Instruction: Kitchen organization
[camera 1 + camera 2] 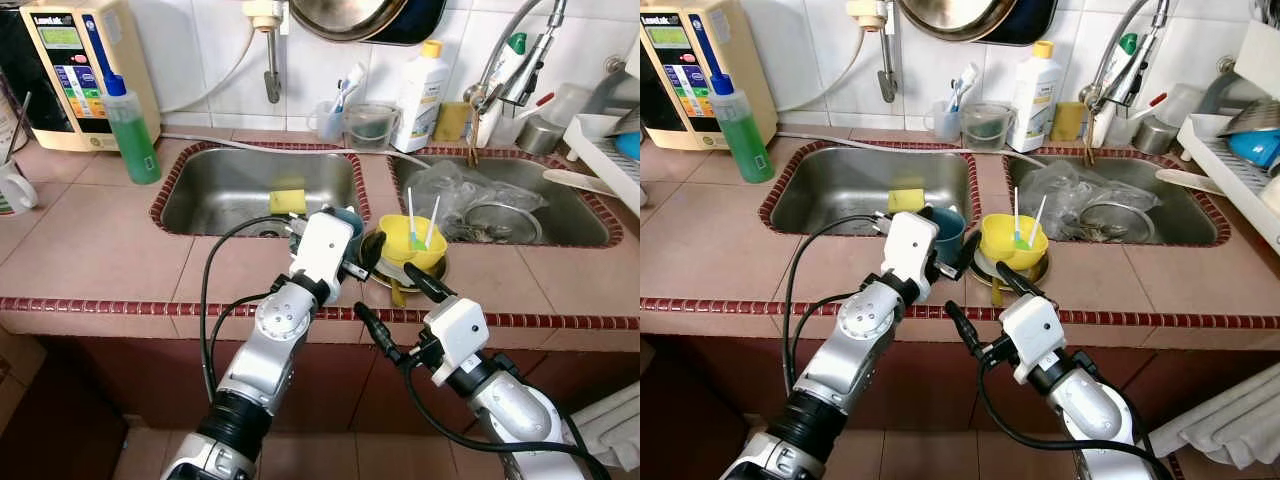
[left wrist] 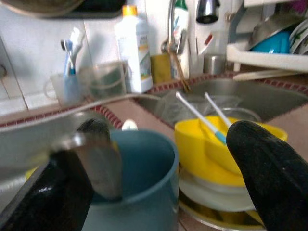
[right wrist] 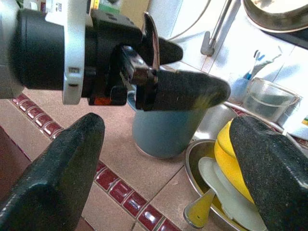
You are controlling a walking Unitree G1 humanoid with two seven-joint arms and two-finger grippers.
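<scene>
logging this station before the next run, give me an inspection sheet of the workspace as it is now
surface: pink tiled counter with dark red edge trim, two steel sinks set in it
job's things: blue cup on the counter strip between the sinks, beside a yellow bowl stacked on dishes
clutter: yellow sponge in the left sink; plastic and a strainer in the right sink; green soap bottle; white bottle
grippers: left claw open around the blue cup; right claw open, at the counter edge
cables: black cables looping off both arms
surroundings: tiled wall, faucet, dish rack
</scene>
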